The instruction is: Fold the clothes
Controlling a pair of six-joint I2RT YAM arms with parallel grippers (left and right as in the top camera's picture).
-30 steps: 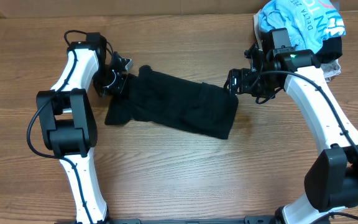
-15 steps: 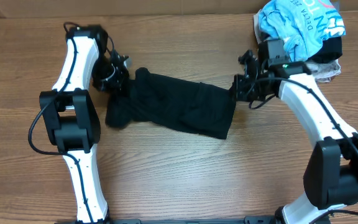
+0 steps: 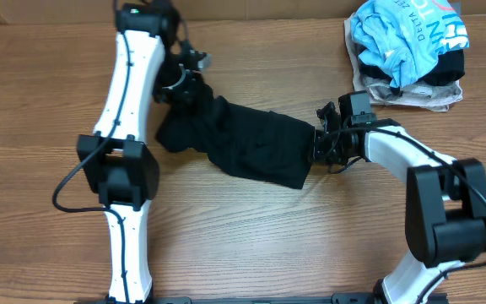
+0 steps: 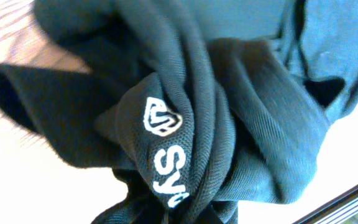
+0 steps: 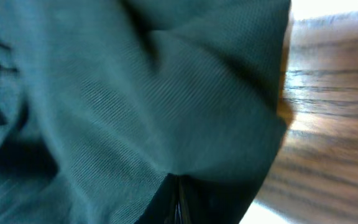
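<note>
The black shirt (image 3: 256,152) lies bunched in a long strip across the middle of the table. My left gripper (image 3: 194,91) is shut on its upper left end, which is pulled up into a twisted ridge. In the left wrist view the gathered fabric (image 4: 247,93) fills the frame, and the white logo and lettering (image 4: 161,117) run into the jaws (image 4: 179,214). My right gripper (image 3: 317,145) is shut on the shirt's right edge. The right wrist view shows the cloth (image 5: 135,93) pinched into a fold at the gripper (image 5: 178,199).
A pile of other clothes sits at the back right corner: a light blue tee (image 3: 407,34) on top, a dark garment (image 3: 447,67) and a beige one (image 3: 412,95) under it. The wooden table (image 3: 310,245) runs bare toward the front edge.
My left arm has swung right and toward the back, dragging the shirt's left end with it. The right gripper shut on the right edge and moved slightly nearer. The shirt's left end has shifted right.
</note>
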